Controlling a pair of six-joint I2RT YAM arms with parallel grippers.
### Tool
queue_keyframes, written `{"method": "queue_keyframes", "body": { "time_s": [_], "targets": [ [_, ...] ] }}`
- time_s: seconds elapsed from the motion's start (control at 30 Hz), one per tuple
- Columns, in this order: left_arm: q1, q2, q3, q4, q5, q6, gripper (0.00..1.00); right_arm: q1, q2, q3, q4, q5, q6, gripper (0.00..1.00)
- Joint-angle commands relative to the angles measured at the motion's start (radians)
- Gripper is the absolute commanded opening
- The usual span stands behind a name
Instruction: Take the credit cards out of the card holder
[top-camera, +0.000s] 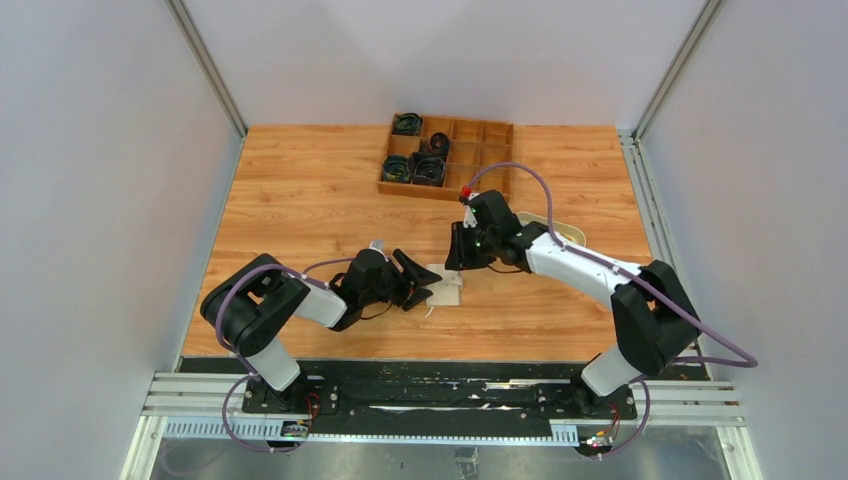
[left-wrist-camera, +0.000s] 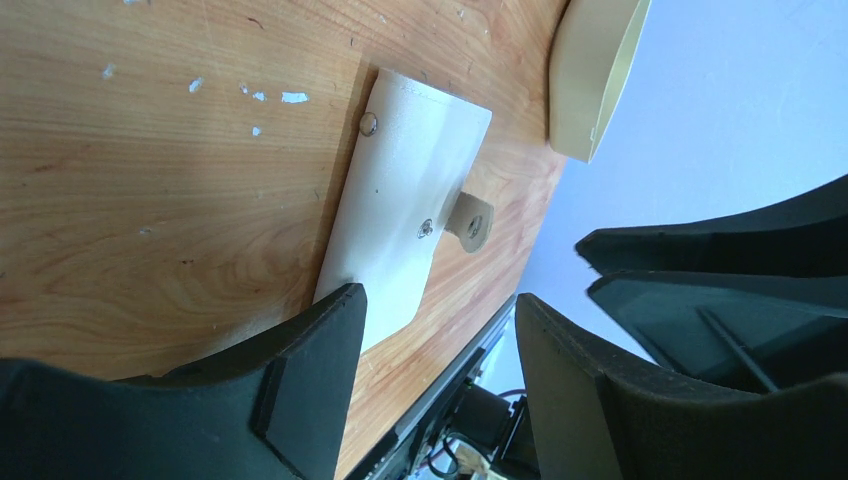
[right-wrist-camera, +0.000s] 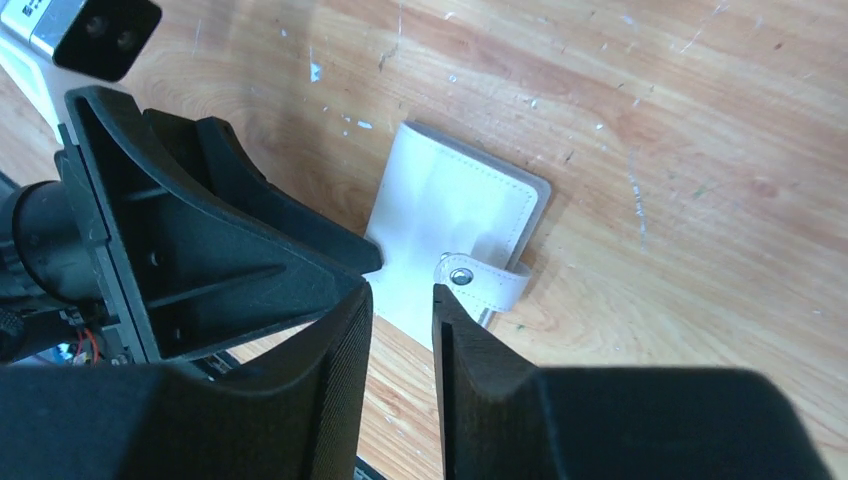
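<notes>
Both arms are reaching toward each other: the left gripper (left-wrist-camera: 432, 372) is holding its fingers wide apart, the right gripper (right-wrist-camera: 402, 297) its fingers narrowly apart.

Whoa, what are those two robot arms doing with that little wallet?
Both arms are at the wallet lying flat on the wooden table. The left gripper is open, one finger at the wallet's end. The right gripper, fingers slightly apart, is right by the snap tab. The wallet looks folded and no cards are out yet.
</notes>
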Motion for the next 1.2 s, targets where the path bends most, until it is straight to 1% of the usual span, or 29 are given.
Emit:
{"method": "queue_keyframes", "body": {
  "time_s": [0.0, 0.13, 0.4, 0.5, 0.57, 0.7, 0.9, 0.97, 1.0, 1.17],
  "targets": [
    [-0.005, 0.030, -0.013, -0.120, -0.029, 0.037, 0.67, 0.025, 0.032, 0.090, -0.156, 0.083, -0.079, 0.34],
    [-0.005, 0.029, -0.014, -0.120, -0.029, 0.039, 0.67, 0.070, 0.083, 0.179, -0.274, 0.169, -0.109, 0.36],
    [-0.005, 0.018, -0.018, -0.128, -0.035, 0.037, 0.65, 0.133, 0.174, 0.259, -0.378, 0.256, -0.114, 0.36],
    [-0.005, 0.015, -0.017, -0.130, -0.037, 0.039, 0.55, 0.141, 0.190, 0.271, -0.395, 0.267, -0.115, 0.36],
    [-0.005, 0.014, -0.016, -0.131, -0.036, 0.040, 0.46, 0.141, 0.193, 0.273, -0.400, 0.304, -0.115, 0.35],
    [-0.005, 0.016, -0.014, -0.131, -0.035, 0.042, 0.28, 0.141, 0.197, 0.278, -0.404, 0.325, -0.116, 0.35],
    [-0.005, 0.015, -0.018, -0.133, -0.034, 0.042, 0.11, 0.141, 0.207, 0.278, -0.391, 0.319, -0.115, 0.35],
    [-0.005, 0.015, -0.018, -0.132, -0.033, 0.043, 0.02, 0.144, 0.208, 0.281, -0.387, 0.316, -0.114, 0.35],
    [-0.005, 0.015, -0.019, -0.133, -0.034, 0.043, 0.00, 0.145, 0.208, 0.283, -0.388, 0.315, -0.114, 0.35],
    [-0.005, 0.018, -0.020, -0.133, -0.034, 0.043, 0.00, 0.153, 0.223, 0.302, -0.388, 0.315, -0.117, 0.37]
  ]
}}
